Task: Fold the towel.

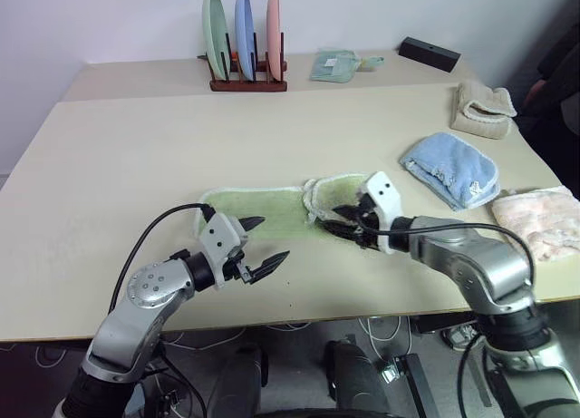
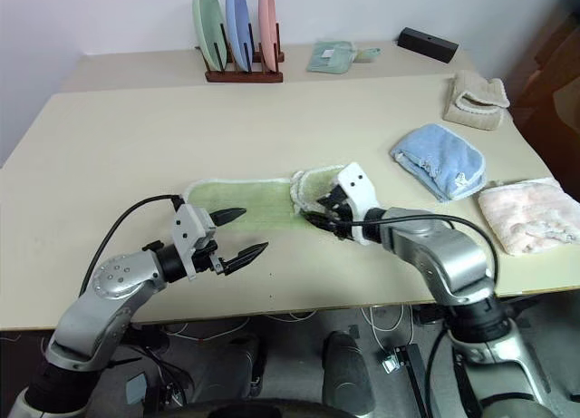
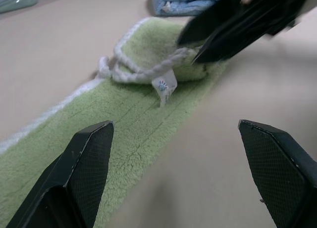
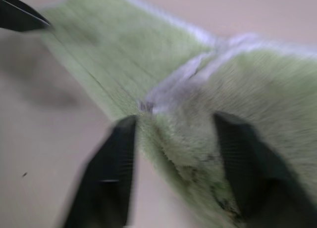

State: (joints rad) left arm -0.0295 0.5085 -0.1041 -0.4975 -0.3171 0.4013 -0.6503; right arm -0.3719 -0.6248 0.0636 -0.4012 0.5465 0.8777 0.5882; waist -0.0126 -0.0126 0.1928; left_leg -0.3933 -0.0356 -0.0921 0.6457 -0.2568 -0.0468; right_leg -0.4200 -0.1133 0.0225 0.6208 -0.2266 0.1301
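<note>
Light green towel (image 1: pixel 272 211) lying as a long strip near the table's (image 1: pixel 136 155) front edge, its right end folded back over itself, right gripper (image 1: pixel 349 223) at that fold with fingers parted around the cloth, left gripper (image 1: pixel 258 246) wide open, empty, just above the table's front edge beside the strip's left end

Beige table (image 1: pixel 136 164) against a pale wall (image 1: pixel 109 19), cables on the floor (image 1: pixel 299 332).
</note>
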